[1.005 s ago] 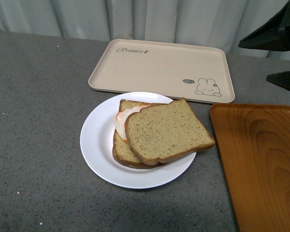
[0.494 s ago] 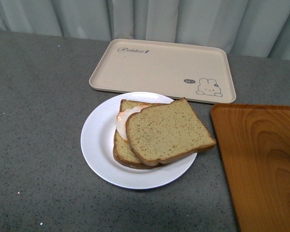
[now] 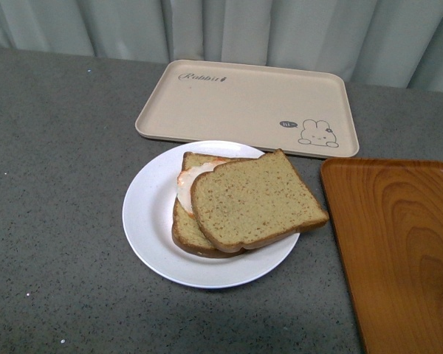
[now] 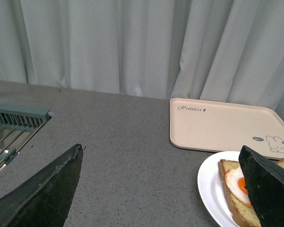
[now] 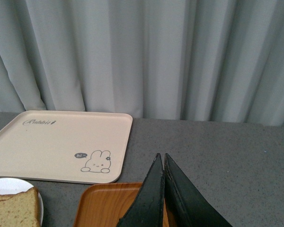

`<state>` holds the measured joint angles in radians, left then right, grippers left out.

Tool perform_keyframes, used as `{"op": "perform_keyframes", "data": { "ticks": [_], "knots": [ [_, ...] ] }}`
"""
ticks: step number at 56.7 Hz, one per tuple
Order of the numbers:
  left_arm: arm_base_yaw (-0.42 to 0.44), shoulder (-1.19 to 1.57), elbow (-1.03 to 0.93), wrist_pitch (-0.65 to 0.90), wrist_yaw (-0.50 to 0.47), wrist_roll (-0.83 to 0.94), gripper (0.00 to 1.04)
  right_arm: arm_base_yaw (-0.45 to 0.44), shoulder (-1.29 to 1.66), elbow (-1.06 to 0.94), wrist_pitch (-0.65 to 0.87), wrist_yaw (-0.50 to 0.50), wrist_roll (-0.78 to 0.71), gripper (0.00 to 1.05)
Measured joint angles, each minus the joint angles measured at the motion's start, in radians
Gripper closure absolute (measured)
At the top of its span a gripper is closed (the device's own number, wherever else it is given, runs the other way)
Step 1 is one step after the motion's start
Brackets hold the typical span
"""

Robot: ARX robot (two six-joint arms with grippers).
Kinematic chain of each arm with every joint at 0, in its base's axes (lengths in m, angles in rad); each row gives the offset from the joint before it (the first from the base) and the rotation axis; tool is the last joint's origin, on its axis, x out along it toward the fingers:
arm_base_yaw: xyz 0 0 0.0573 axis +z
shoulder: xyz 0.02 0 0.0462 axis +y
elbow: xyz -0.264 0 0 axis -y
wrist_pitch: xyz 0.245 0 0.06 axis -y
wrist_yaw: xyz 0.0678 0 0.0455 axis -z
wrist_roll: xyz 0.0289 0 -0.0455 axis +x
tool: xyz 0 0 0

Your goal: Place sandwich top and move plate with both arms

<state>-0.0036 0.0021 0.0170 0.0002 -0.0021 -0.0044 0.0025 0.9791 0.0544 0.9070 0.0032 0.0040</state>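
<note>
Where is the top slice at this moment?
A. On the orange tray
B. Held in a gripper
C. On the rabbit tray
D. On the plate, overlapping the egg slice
D: the top slice lies across the egg slice on the plate, clear of both trays.

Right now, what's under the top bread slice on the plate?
Under the sandwich top a fried egg peeks out, lying on a lower bread slice, all on the white plate. The top sits offset, and it covers most of the egg and of the lower slice.
</note>
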Motion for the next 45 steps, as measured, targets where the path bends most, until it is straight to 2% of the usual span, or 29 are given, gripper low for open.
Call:
{"op": "perform_keyframes", "data": {
  "ticks": [45],
  "knots": [
    [0.000, 0.000, 0.000, 0.000, 0.000, 0.000, 0.06, 0.000, -0.525, -0.048, -0.455, -0.002, 0.000, 1.04]
  ]
}}
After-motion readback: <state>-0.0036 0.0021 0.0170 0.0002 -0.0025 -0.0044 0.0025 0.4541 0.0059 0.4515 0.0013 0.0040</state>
